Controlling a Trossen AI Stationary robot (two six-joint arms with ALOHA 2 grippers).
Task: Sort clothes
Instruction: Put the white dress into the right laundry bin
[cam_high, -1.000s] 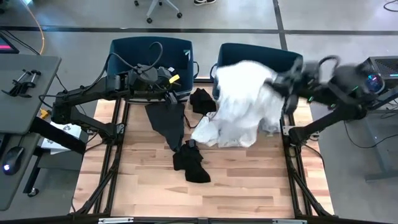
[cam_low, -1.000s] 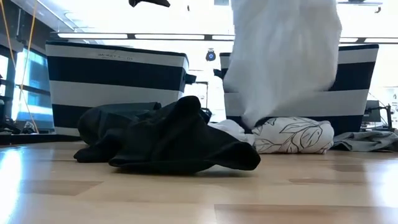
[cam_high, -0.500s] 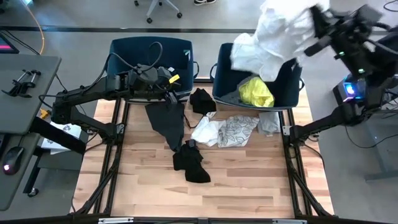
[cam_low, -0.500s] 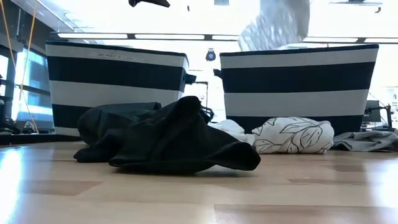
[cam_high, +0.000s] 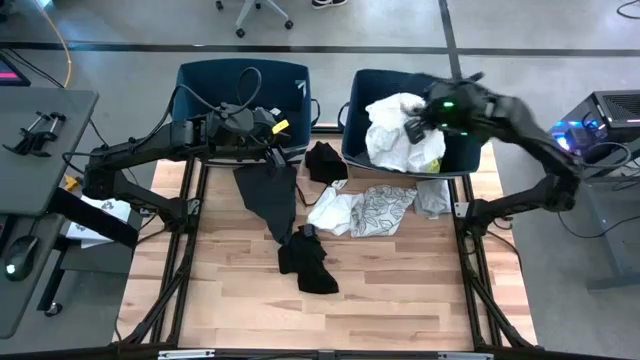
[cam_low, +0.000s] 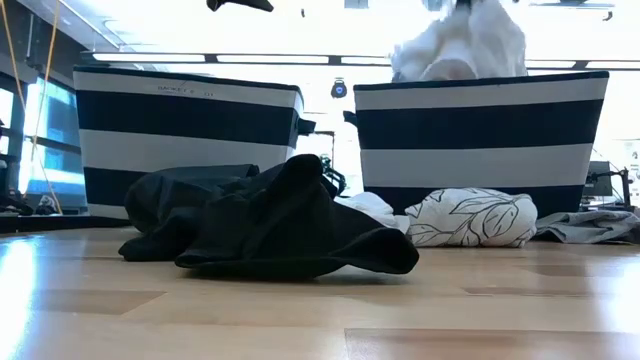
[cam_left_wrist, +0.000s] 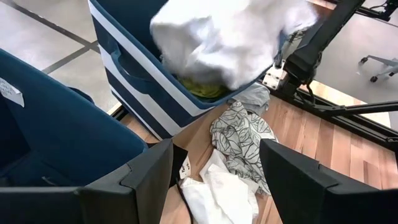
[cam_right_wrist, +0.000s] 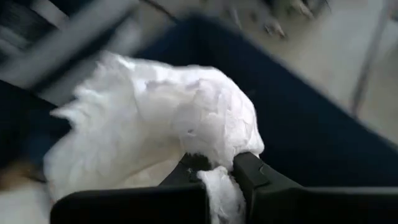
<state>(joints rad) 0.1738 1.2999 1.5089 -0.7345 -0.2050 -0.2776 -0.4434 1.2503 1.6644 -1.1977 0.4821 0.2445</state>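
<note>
While the right gripper (cam_high: 418, 125) hangs over the right bin (cam_high: 358, 100), its jaws are pinched on a bunched white garment (cam_high: 393, 130); the right wrist view shows the cloth (cam_right_wrist: 161, 137) squeezed between the two dark fingers (cam_right_wrist: 249, 171). That garment sits in the bin as a rumpled heap with no clear long axis, and in the low view its top (cam_low: 460, 45) rises above the striped bin wall (cam_low: 480, 125). A neon yellow piece (cam_high: 432, 150) shows just beside it inside the bin.

The left gripper (cam_high: 278, 150) is by the near edge of the left bin (cam_high: 200, 80), open and empty, high above a dark grey garment (cam_high: 268, 195). That garment lies long and narrow on the table, tapering, its long axis running from the bin edge toward the front of the table (cam_high: 400, 290), and its lower end meets a black heap (cam_high: 308, 265). In the left wrist view the fingers (cam_left_wrist: 149, 174) stand well apart, and the space between them is empty.

On the table just in front of the bins lie a small black garment (cam_high: 325, 160), a white one (cam_high: 333, 210), a leaf-patterned one (cam_high: 385, 208) touching it, and a light grey one (cam_high: 432, 195) at the right. The patterned piece lies lengthwise across the table, parallel to the bin fronts.
</note>
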